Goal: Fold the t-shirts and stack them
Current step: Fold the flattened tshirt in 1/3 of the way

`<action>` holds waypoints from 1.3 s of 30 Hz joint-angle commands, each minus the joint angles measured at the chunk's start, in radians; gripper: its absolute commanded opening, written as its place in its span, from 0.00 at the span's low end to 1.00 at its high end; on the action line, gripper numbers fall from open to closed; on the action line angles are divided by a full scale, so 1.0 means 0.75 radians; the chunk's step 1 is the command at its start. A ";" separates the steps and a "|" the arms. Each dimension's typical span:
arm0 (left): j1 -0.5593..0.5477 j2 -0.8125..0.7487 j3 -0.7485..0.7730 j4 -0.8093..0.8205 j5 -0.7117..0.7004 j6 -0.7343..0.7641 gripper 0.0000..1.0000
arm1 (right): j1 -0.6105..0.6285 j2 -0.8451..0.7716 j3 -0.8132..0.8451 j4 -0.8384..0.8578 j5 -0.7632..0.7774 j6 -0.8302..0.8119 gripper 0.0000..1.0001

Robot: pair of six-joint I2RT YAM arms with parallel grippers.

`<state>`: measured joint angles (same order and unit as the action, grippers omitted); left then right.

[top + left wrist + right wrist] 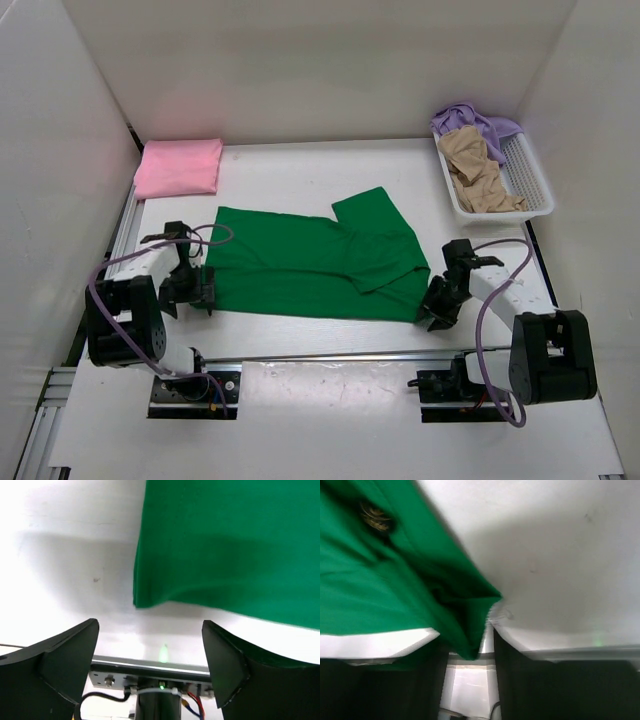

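T-shirts (pixel 300 265) four, basket (pixel 538 178) one

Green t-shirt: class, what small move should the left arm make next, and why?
Probably ease the left gripper forward over the green t-shirt's nearest corner and close. Its jaws stand open just short of the hem, with nothing between them, while the right gripper has the opposite corner lying between its fingers.
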<state>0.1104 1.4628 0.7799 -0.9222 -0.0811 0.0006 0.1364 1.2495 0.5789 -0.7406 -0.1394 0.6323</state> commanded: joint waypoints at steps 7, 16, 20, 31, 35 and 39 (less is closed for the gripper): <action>0.102 -0.012 0.175 -0.041 0.241 -0.001 0.97 | -0.016 -0.128 0.038 -0.017 -0.019 0.016 0.70; 0.117 0.244 0.202 0.092 0.214 -0.001 0.61 | -0.016 0.074 0.026 0.139 -0.035 0.055 0.51; 0.117 0.271 0.173 0.092 0.184 -0.001 0.20 | -0.016 0.048 0.012 0.123 -0.035 0.067 0.12; 0.143 0.007 0.032 0.009 0.126 -0.001 0.11 | -0.028 -0.204 -0.052 -0.092 0.106 0.141 0.00; 0.143 -0.087 0.005 -0.112 0.071 -0.001 0.11 | -0.028 -0.236 -0.078 -0.139 0.092 0.153 0.00; 0.143 -0.116 -0.066 -0.179 0.039 -0.001 0.11 | -0.028 -0.300 -0.107 -0.174 0.106 0.192 0.03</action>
<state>0.2077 1.4059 0.7631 -1.0000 0.0132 -0.0048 0.1238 1.0546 0.5098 -0.8074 -0.1032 0.7486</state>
